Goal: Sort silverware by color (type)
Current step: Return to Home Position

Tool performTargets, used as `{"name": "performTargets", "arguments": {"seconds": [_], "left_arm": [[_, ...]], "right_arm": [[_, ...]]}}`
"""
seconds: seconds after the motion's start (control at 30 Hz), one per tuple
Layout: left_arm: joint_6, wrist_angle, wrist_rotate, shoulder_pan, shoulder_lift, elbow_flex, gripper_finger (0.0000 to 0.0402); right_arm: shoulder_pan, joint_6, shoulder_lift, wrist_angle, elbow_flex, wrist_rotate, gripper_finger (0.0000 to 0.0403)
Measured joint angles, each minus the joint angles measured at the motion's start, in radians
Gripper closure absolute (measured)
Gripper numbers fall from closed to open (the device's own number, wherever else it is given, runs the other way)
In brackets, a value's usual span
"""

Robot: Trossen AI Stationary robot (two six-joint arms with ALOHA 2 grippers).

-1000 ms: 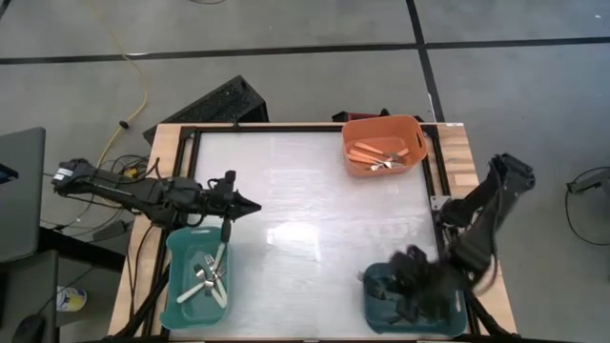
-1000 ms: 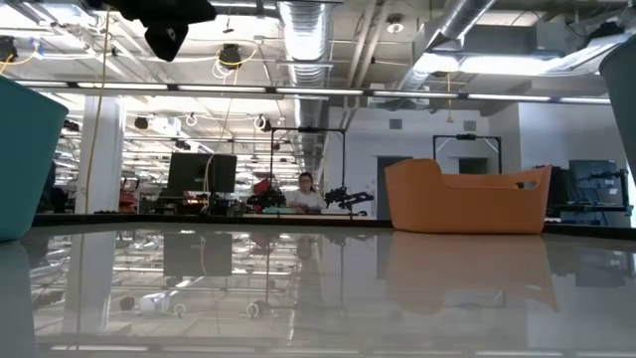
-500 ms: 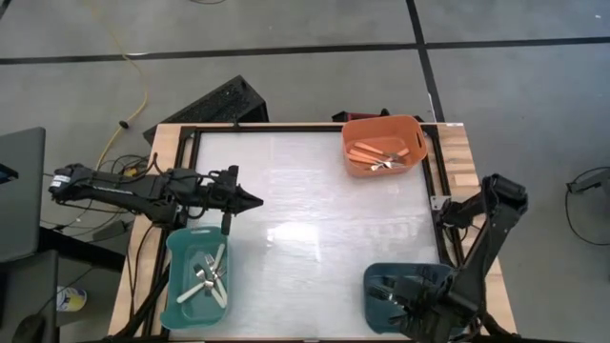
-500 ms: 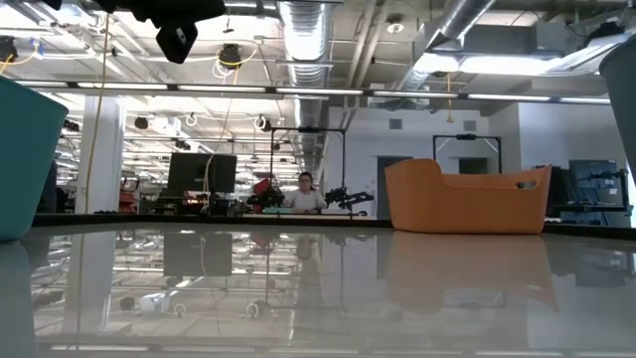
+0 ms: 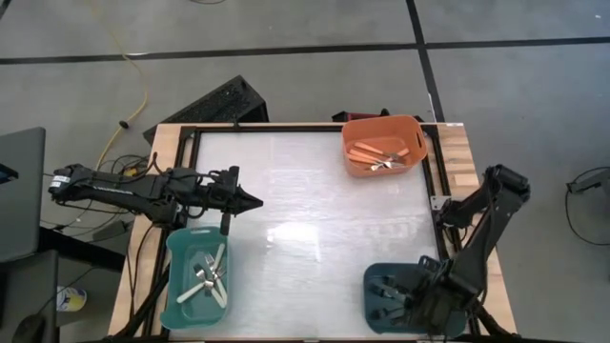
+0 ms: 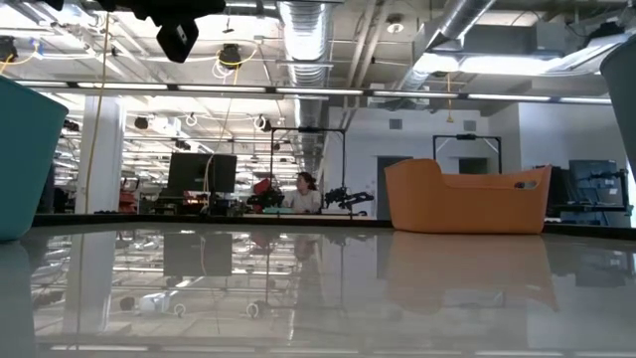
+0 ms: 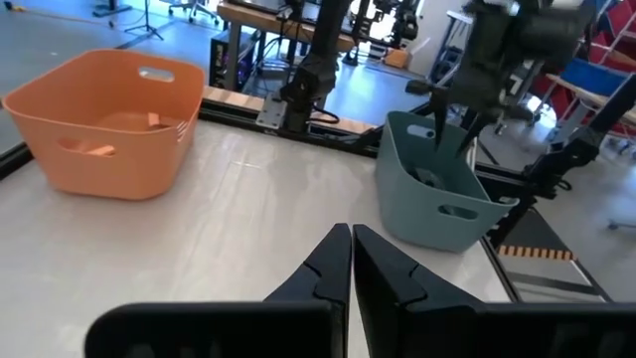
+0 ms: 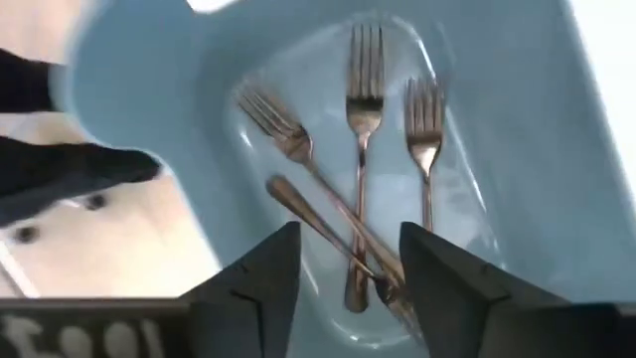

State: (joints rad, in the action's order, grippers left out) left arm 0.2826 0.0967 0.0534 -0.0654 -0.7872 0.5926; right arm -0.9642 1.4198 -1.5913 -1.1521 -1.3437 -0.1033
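Right claw (image 8: 348, 244): shifted slightly since the earlier frame; hovers over the blue bin (image 5: 366, 295), fingers spread, empty. Directly beneath it, some crossed, forks (image 8: 364, 109) lie in that bin. Left claw (image 7: 351, 249): pressed together, above the worktop (image 5: 315, 191) near the green bin (image 5: 172, 276). White-handled pieces (image 5: 212, 276) lie inside; orange-handled pieces (image 5: 376, 152) in the orange bin (image 5: 383, 120).

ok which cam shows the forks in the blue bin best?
Right wrist view: it looks straight into the blue bin, forks clear. High view: right arm hides part of it. Left wrist view shows its outer wall and part of its inside; low view, a sliver of wall.
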Motion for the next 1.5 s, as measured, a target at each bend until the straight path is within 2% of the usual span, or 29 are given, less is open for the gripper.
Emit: {"name": "performTargets", "arguments": {"seconds": [0.13, 0.37, 0.47, 0.63, 0.8, 0.87, 1.03, 1.23, 1.33, 1.4, 1.5], "left_arm": [[-0.024, 0.000, 0.001, 0.000, 0.000, 0.000, 0.0402], [-0.039, 0.000, 0.003, 0.002, 0.001, 0.000, 0.0402], [-0.043, 0.000, 0.003, 0.013, -0.003, 0.000, 0.0402], [-0.062, 0.011, -0.043, 0.058, -0.040, 0.000, 0.0402], [-0.101, 0.092, -0.114, 0.140, -0.048, 0.000, 0.0402], [-0.106, 0.098, -0.135, 0.191, -0.030, 0.000, 0.0402], [-0.071, 0.075, -0.222, 0.323, 0.076, 0.000, 0.0402], [-0.056, -0.030, -0.255, 0.403, 0.248, 0.000, 0.0402], [-0.053, -0.095, -0.254, 0.413, 0.315, 0.000, 0.0402], [-0.042, -0.128, -0.255, 0.414, 0.352, -0.003, 0.0402], [-0.012, -0.142, -0.253, 0.414, 0.407, -0.033, 0.0402]], "right_arm": [[0.039, -0.015, 0.097, 0.000, 0.000, -0.028, 0.0192], [0.117, -0.092, 0.262, 0.032, 0.000, -0.303, 0.0191], [0.189, -0.229, 0.316, 0.119, 0.028, -0.343, 0.0195], [0.381, -0.537, 0.400, 0.414, 0.190, -0.283, 0.0196], [0.631, -0.836, 0.482, 0.736, 0.321, -0.126, 0.0201], [0.730, -0.930, 0.502, 0.797, 0.337, -0.063, 0.0210], [0.931, -1.087, 0.579, 0.801, 0.339, 0.031, 0.0254], [1.036, -1.225, 0.729, 0.734, 0.347, 0.034, 0.0340], [1.059, -1.254, 0.826, 0.745, 0.420, 0.034, 0.0382], [1.074, -1.254, 0.896, 0.787, 0.504, 0.035, 0.0388], [1.089, -1.225, 1.000, 0.898, 0.661, 0.063, 0.0376]]}}
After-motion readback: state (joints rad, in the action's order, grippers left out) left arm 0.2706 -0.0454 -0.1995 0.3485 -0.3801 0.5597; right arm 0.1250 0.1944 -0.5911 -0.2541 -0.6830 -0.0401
